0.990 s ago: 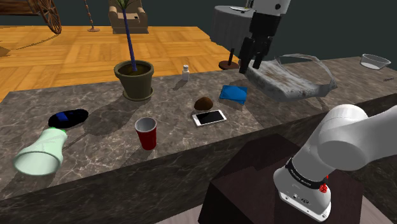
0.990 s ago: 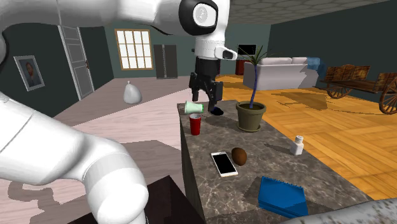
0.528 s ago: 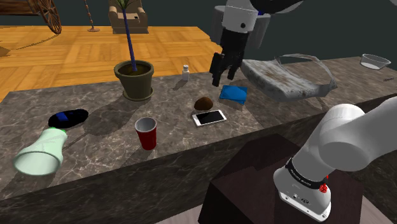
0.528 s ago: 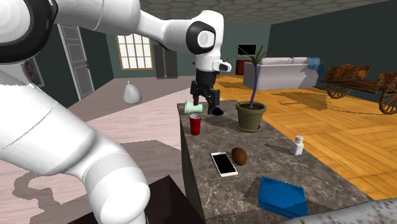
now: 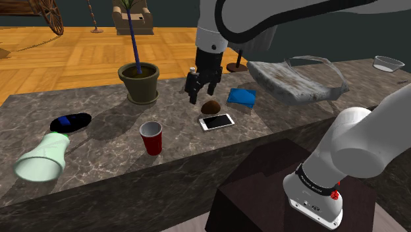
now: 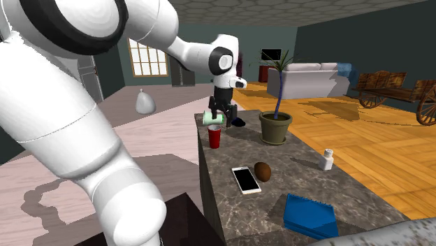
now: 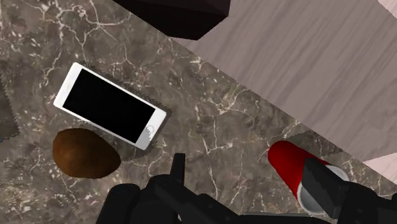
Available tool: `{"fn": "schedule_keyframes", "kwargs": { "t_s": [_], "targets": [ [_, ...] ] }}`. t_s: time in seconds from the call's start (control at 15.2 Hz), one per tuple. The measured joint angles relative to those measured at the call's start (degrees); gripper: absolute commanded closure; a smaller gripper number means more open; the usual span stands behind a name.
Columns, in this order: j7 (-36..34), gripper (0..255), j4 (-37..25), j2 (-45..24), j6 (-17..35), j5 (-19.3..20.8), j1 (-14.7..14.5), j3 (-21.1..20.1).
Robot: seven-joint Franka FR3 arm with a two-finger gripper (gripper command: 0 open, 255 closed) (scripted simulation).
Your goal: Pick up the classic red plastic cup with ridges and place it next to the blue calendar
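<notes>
The red ridged cup (image 5: 151,137) stands upright on the dark marble counter (image 5: 99,142), near its front edge. The second exterior view has the cup (image 6: 215,136) beside a lying pale green cup (image 6: 214,119). The blue calendar (image 5: 242,98) lies flat farther to the shoulder view's right, and shows too as the calendar (image 6: 309,215). My gripper (image 5: 201,92) hangs open above the counter between the two, over a brown lump (image 5: 211,106). In the wrist view the cup (image 7: 291,167) sits by my right fingertip (image 7: 323,183), and nothing is held between the fingers.
A white phone (image 5: 217,122) lies beside the brown lump. A potted plant (image 5: 139,82), a small shaker (image 6: 327,160), a black-and-blue object (image 5: 70,122) and the pale green cup (image 5: 43,158) share the counter. A grey basket (image 5: 300,79) sits at the shoulder view's right.
My gripper has swung from above the grey basket to the shoulder view's left and down, now over the brown lump. It stayed open. The objects have not moved.
</notes>
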State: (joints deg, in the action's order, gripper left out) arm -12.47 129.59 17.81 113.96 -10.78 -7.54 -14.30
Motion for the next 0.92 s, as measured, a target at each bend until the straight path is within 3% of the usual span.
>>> {"fn": "schedule_keyframes", "kwargs": {
  "t_s": [0.4,0.92],
  "targets": [
    [-4.3,0,-5.8,-11.9,7.5,2.8,-1.3,-4.0],
    [-10.1,0,-14.0,-25.1,13.4,8.8,-4.0,-6.6]
  ]
}}
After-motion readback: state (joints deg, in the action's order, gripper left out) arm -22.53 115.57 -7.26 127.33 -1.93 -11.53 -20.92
